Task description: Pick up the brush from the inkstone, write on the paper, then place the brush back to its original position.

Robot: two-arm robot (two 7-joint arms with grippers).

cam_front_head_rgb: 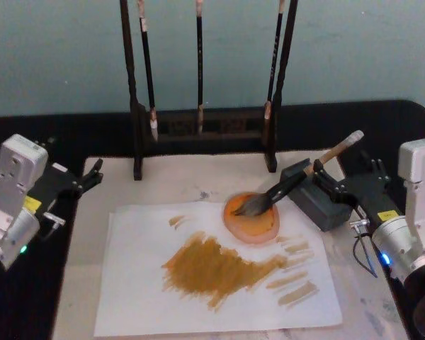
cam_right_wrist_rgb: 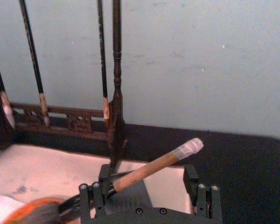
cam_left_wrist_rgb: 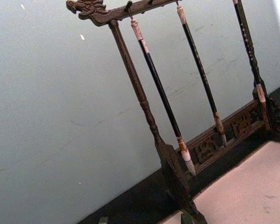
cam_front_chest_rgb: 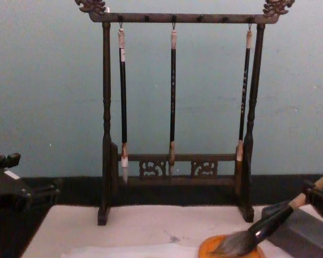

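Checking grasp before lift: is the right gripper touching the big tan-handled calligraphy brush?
Apart. In the right wrist view the right gripper has its jaws open, a gap showing only on the right side of the big tan-handled calligraphy brush.

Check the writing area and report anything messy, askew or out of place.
The thin white paper carries a wide ochre smear and loose streaks beside it, not tidy strokes. The large tan-handled brush leans across the dark grey block, its bristles in the orange dish. Otherwise nothing seems damaged.
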